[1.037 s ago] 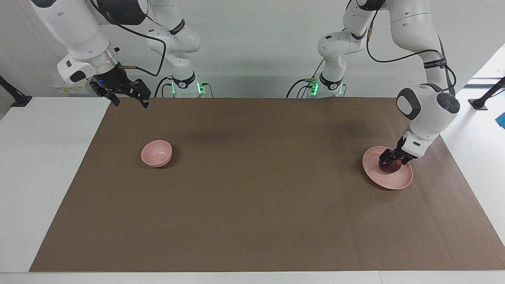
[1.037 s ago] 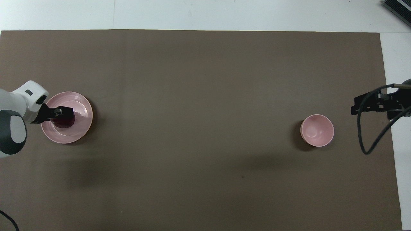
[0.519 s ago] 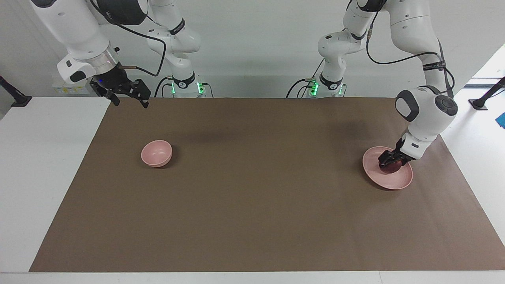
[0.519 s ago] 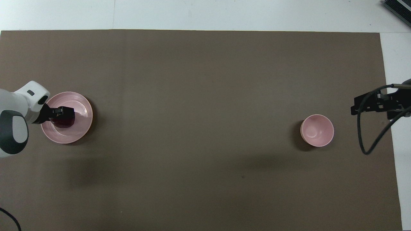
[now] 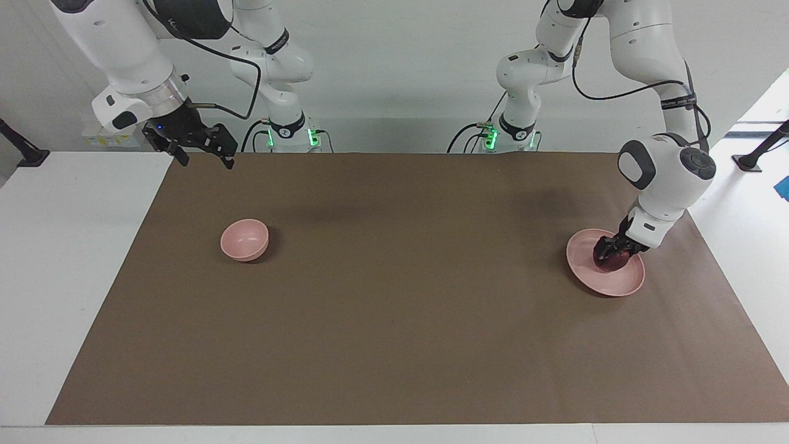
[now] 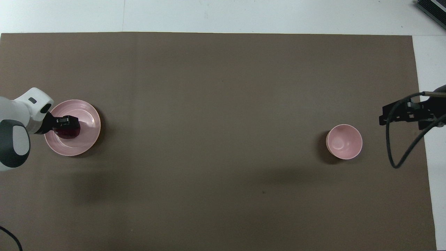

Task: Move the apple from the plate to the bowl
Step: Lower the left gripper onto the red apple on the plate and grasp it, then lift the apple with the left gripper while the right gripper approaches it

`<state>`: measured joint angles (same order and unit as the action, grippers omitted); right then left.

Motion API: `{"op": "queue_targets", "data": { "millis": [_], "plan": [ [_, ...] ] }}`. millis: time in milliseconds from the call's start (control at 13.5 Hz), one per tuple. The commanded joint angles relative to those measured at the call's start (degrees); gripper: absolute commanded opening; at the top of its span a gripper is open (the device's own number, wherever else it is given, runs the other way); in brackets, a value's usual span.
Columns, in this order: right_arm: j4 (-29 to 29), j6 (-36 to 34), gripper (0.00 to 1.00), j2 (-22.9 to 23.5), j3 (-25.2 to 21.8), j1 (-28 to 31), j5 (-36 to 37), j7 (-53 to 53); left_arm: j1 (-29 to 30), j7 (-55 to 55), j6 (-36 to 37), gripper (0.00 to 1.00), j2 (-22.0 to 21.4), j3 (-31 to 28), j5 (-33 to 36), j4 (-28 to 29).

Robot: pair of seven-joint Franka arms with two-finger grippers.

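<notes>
Lighting is bright, even and diffuse from above. Soft shadows lie on the brown mat [image 5: 394, 290]. Both views are sharp, without glare.

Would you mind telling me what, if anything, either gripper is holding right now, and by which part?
The left gripper sits around the apple on the plate; a closed grip cannot be told. The right gripper holds nothing.
</notes>
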<state>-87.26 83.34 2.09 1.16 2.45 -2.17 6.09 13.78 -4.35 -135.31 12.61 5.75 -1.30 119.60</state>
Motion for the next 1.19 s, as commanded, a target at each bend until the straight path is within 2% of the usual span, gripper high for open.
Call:
{"op": "queue_targets", "data": {
  "millis": [0, 148, 296, 741, 889, 1111],
  "plan": [
    [-5.5, 2.5, 1.00, -2.6, 0.9, -0.2, 0.2, -1.3, -0.6, -0.2, 1.0, 0.00, -0.2, 0.0, 0.1, -1.8],
    [-9.2, 3.8, 1.00, -2.8, 1.0, -0.2, 0.0, -3.8, -0.7, -0.8, 6.7, 0.00, -0.6, 0.4, 0.1, -5.0],
    [-10.1, 3.7, 1.00, -2.5, 1.2, -0.2, -0.4, -4.6, -1.1, -1.5, 10.5, 0.00, -0.8, 1.1, -0.9, -7.3],
    [-11.3, 3.4, 1.00, 2.5, 1.6, -2.4, -15.8, -4.7, -1.2, -2.6, 21.7, 0.00, -7.1, 3.2, -20.0, -11.8],
    [-11.3, 3.8, 1.00, 3.4, 1.7, -5.2, -17.4, -3.2, -1.2, -2.7, 25.2, 0.00, -9.4, 3.6, -28.6, -11.8],
    [-11.4, 4.5, 1.00, 4.6, 1.7, -9.9, -20.4, 4.3, -1.2, -2.7, 26.2, 0.00, -9.8, 5.6, -36.5, -11.9]
  ]
}}
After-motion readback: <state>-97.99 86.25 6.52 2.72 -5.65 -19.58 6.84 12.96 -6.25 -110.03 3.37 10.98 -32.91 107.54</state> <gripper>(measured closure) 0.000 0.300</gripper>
